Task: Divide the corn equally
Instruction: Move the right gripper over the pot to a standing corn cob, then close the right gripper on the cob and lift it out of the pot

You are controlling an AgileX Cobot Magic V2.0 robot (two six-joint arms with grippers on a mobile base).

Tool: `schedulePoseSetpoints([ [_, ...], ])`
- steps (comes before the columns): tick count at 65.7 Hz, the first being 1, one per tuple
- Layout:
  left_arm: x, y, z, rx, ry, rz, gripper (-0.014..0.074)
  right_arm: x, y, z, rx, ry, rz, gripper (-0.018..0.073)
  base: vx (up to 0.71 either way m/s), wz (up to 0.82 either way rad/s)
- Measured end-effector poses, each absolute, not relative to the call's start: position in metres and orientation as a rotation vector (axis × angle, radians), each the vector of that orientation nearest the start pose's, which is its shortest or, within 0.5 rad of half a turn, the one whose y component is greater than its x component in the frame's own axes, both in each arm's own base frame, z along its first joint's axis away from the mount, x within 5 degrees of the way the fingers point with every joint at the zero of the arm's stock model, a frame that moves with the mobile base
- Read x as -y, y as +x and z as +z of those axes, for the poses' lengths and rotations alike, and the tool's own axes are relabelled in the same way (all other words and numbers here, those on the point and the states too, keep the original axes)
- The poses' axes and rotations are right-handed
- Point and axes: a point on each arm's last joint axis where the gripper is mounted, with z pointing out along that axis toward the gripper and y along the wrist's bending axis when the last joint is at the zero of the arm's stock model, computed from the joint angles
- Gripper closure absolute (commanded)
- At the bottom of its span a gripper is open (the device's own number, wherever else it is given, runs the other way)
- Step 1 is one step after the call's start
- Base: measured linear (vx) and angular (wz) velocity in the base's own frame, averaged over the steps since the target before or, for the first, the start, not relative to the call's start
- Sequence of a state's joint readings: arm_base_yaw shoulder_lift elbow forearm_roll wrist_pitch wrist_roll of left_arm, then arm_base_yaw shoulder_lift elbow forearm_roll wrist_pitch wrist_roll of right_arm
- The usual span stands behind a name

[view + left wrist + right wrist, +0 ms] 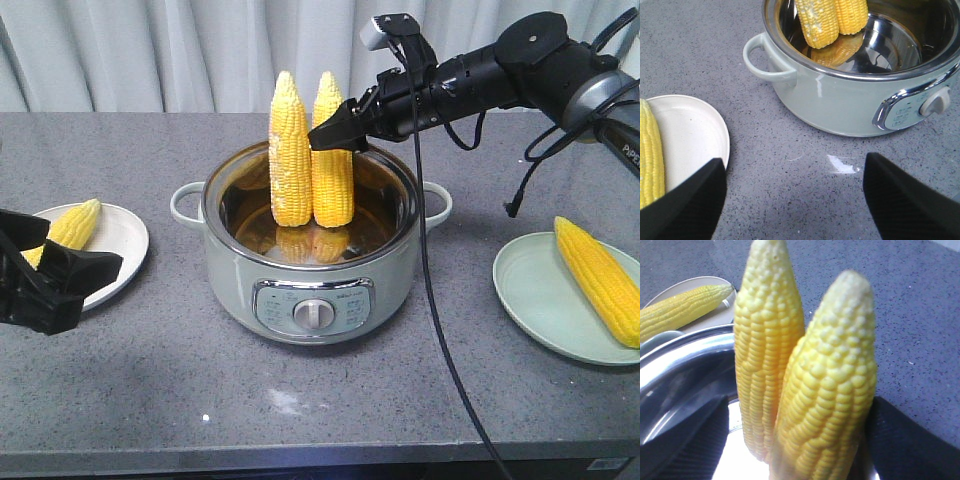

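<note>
Two cobs of corn stand upright side by side in the pot (310,270), the left cob (290,150) with whitish patches and the right cob (335,185) beside it. My right gripper (335,135) is open at their upper halves. In the right wrist view both cobs (767,340) (830,390) stand between its dark fingers (910,440), the right one against the far finger. A third cob (70,228) lies on the white plate (120,235), and a fourth (600,280) on the pale green plate (535,290). My left gripper (795,200) hangs open and empty over the counter by the white plate.
The pot has side handles (762,62) and a front control panel with a knob (315,313). A black cable (430,280) from the right arm drapes across the counter past the pot. A small patch of reflected light lies in front of the pot. The counter's front edge is near.
</note>
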State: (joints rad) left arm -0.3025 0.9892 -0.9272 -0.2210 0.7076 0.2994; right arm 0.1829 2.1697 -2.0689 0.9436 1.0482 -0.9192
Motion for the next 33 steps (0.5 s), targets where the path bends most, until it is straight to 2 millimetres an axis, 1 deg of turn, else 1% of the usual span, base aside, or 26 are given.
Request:
schedulePoseSetpoints([
  [18, 0.0713, 0.1849, 0.3525, -2.175, 0.558, -0.253, 0.0059, -0.1519, 0.4668, 0.3067, -2.04, -0.9, 0.851, 0.03, 0.0, 0.0],
  [25, 0.0713, 0.1849, 0.3525, -2.175, 0.558, -0.253, 0.0059, -0.1519, 0.4668, 0.3067, -2.04, -0.9, 0.851, 0.0347, 0.0, 0.0],
  [33, 0.0713, 0.1849, 0.3525, -2.175, 0.558, -0.253, 0.0059, -0.1519, 0.4668, 0.3067, -2.04, -0.9, 0.851, 0.0366, 0.0, 0.0],
])
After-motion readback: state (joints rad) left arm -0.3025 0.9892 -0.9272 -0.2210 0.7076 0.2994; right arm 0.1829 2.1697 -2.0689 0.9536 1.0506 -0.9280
